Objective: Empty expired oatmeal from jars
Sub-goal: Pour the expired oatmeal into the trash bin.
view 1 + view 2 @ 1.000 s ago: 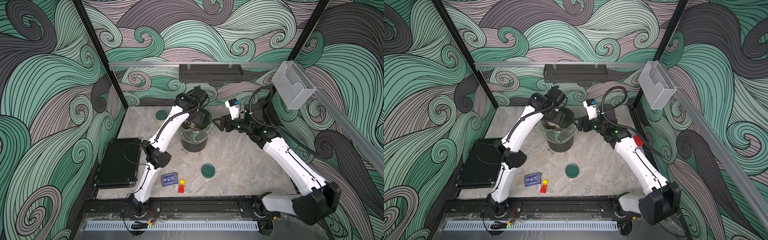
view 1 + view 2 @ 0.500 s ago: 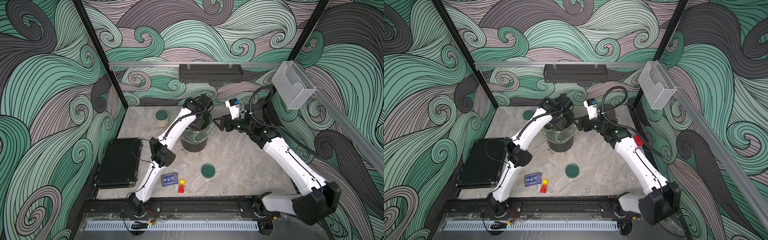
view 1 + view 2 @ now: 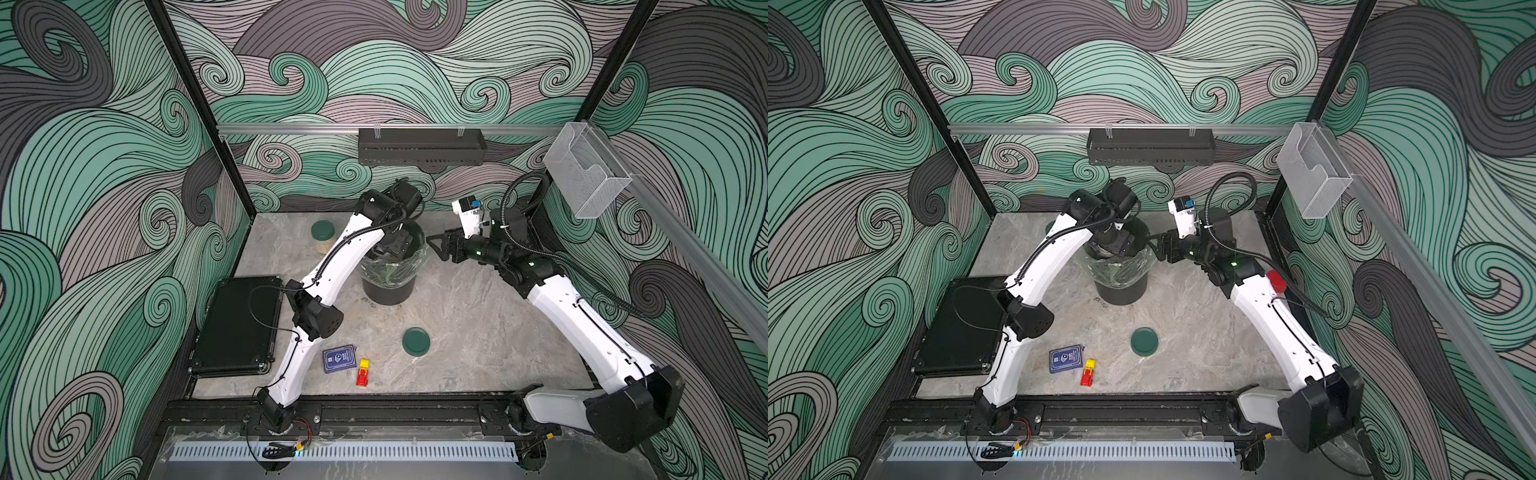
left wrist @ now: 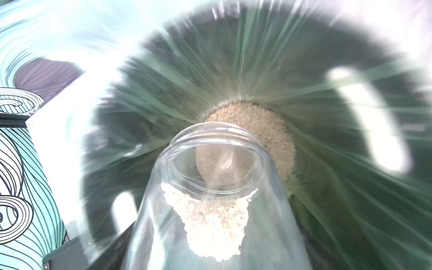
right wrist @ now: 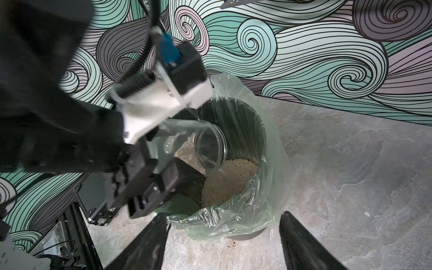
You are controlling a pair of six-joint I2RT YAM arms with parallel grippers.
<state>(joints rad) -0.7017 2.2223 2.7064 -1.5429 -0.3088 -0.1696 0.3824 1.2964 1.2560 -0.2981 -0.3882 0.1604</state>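
My left gripper (image 3: 397,246) hangs over the black bin (image 3: 388,293), shut on a clear, lidless jar (image 5: 210,149). The jar is tipped mouth-down into the bin's liner. Pale oatmeal (image 4: 210,224) lies against the jar's neck (image 4: 217,145), and a tan heap of oatmeal (image 5: 230,182) sits in the bin below. My right gripper (image 5: 224,217) stands open, just right of the bin (image 3: 1121,293), with nothing between its fingers. A second jar (image 3: 323,236) with a dark green lid stands at the back left. A loose green lid (image 3: 416,341) lies on the table.
A black case (image 3: 239,324) lies at the left edge. A blue card box (image 3: 340,359) and a red-and-yellow toy (image 3: 363,372) sit near the front. A red lid (image 3: 1277,280) shows beside my right forearm. A few crumbs lie at the bin's foot.
My left arm has barely moved, and the gripper stayed over the bin. The right arm has not moved.
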